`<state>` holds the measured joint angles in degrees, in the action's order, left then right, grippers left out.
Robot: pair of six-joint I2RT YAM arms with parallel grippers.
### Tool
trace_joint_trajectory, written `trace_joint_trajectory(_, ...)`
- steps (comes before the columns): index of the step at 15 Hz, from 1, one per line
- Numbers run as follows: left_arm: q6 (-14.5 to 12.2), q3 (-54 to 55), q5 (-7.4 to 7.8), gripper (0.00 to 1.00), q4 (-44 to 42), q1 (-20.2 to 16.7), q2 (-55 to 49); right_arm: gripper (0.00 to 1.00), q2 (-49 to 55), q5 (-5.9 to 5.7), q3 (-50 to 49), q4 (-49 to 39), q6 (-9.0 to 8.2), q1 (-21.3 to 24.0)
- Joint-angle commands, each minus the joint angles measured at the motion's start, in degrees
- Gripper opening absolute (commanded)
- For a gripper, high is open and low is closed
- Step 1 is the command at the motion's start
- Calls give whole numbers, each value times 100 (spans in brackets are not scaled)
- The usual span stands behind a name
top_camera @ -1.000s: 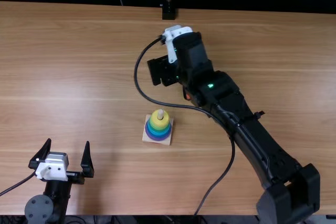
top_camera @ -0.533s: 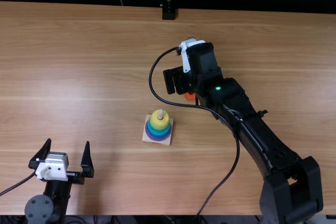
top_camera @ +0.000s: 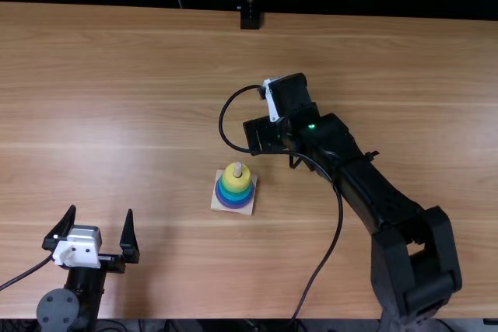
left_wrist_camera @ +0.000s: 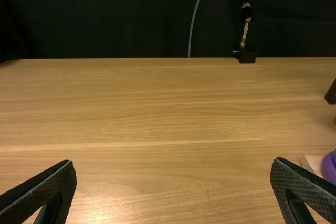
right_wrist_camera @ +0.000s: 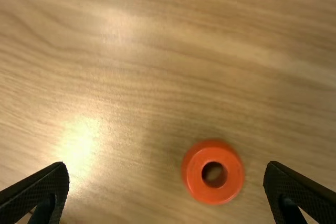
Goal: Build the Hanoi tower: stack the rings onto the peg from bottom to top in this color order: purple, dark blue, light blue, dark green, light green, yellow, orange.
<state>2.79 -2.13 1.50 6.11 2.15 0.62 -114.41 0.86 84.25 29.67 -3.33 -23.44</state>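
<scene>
Left of the middle, my left gripper (top_camera: 102, 211) stands open, away from the tower; the left wrist view also shows my left gripper (left_wrist_camera: 174, 162) with nothing between its fingers. My right gripper (top_camera: 264, 135) is just beyond the peg's square base (top_camera: 244, 209). On that base, a stack has a purple ring (top_camera: 236, 204) at the bottom, blue and green above, and a yellow ring (top_camera: 236, 179) on top, the peg tip poking out. In the right wrist view the orange ring (right_wrist_camera: 212, 172) lies flat on the table, between the spread fingers of my right gripper (right_wrist_camera: 167, 167), nearer one side.
The right arm stretches diagonally over the table (top_camera: 140, 99), its loose cable (top_camera: 340, 219) looping right of the tower. A black stand (top_camera: 250, 17) is at the far edge.
My right gripper has come toward the near edge and somewhat right, closer to the tower. The orange ring, partly visible in the top view before, is now covered there. The left arm has stayed still.
</scene>
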Motion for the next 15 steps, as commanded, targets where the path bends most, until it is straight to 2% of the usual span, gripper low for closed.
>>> trace_joint_trajectory(1,-78,213,-44,100,32,-40,-62,100,-204,-2,65,172,-25,156)
trace_joint_trajectory(15,-78,213,-44,100,32,-40,-62,100,-767,-2,479,319,-36,358)
